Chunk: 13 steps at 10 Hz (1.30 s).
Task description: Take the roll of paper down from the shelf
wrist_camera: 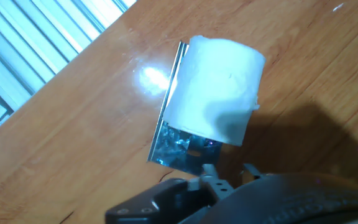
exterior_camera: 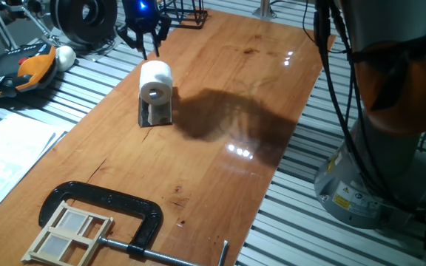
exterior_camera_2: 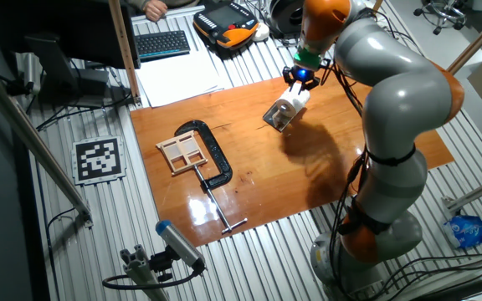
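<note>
The roll of paper (exterior_camera: pixel 155 80) is white with a grey-brown core and rests on top of the small dark shelf (exterior_camera: pixel 156 113) on the wooden table. My gripper (exterior_camera: pixel 146 38) hangs just behind and above the roll, apart from it, open with nothing between its fingers. From the other fixed view the gripper (exterior_camera_2: pixel 299 78) is right over the roll (exterior_camera_2: pixel 289 105) and shelf (exterior_camera_2: pixel 275 119). The hand view looks down on the roll (wrist_camera: pixel 216 90) lying across the shelf's shiny plate (wrist_camera: pixel 176 148); the fingertips show at the bottom.
A black C-clamp (exterior_camera: pixel 117 214) grips a small wooden frame (exterior_camera: pixel 69 233) at the table's near corner. A white ball (exterior_camera: pixel 65 55), an orange pendant (exterior_camera: pixel 21 70) and papers (exterior_camera: pixel 6 159) lie off the table's left side. The robot's base (exterior_camera: pixel 390 118) stands on the right.
</note>
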Each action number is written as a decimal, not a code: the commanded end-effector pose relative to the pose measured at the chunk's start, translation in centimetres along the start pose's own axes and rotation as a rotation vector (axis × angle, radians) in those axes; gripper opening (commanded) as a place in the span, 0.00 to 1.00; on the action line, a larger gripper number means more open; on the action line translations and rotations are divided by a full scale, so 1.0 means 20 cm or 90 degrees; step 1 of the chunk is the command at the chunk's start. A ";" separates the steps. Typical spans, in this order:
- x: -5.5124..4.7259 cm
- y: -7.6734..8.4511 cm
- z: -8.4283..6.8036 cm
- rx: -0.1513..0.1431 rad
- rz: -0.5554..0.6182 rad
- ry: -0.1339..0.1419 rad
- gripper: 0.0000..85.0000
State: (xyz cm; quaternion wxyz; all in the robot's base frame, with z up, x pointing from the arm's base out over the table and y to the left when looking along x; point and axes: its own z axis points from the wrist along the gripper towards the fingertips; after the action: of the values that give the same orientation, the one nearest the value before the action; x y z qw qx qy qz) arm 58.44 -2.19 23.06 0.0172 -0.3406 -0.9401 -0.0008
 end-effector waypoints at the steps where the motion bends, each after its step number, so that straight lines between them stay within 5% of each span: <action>1: 0.00 0.00 0.00 -0.002 -0.001 0.001 0.00; 7: -0.05 0.00 -0.03 -0.004 0.011 0.011 0.00; 8: -0.08 0.00 -0.02 -0.004 0.013 0.009 0.20; 9: -0.10 0.00 -0.03 -0.005 0.014 0.007 0.20; 10: -0.13 0.00 -0.05 -0.001 0.014 0.006 0.40; 13: -0.19 0.00 -0.03 -0.006 0.046 -0.015 0.40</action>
State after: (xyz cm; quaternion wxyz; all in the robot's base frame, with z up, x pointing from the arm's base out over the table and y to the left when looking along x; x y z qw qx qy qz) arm 61.43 -4.59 23.49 0.0037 -0.3749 -0.9271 -0.0007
